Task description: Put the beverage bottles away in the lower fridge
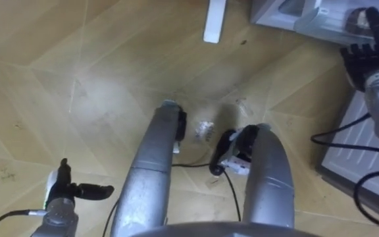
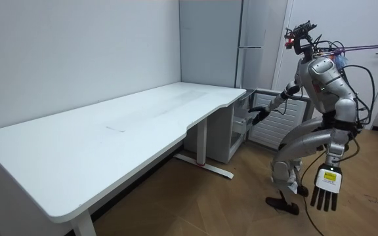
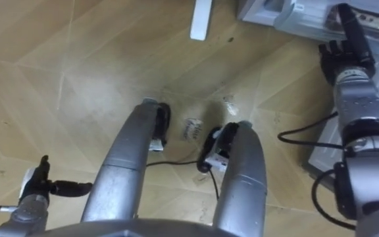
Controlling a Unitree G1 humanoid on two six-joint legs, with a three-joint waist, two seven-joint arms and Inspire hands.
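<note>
— Where was the robot?

— Right of centre in the room view, knees bent on the wooden floor (image 1: pixel 77 79). It faced the lower fridge (image 2: pixel 230 137), which sat just past the end of the white desk (image 2: pixel 110 131). The fridge's door (image 2: pixel 277 128) stood open, close beside the robot's legs.

— What was the right hand doing?

— The right hand (image 1: pixel 357 59) was in the upper right of the eye views, stretched out to the open front of the fridge. It was open, and had hold of nothing.

— And the left?

— The left hand (image 2: pixel 327 188) hung low in the lower right of the room view, well apart from the fridge. Its fingers were straight and spread, pointing at the floor, with nothing in them. It also showed in the lower left corner of the eye views.

— Where were the drinks?

— I could not make them out. What lay inside the fridge, at the top right edge of the eye views, was too blurred to name.

— Anything else on the floor?

— The desk's white foot (image 1: pixel 214 20), at top centre of the eye views.
</note>
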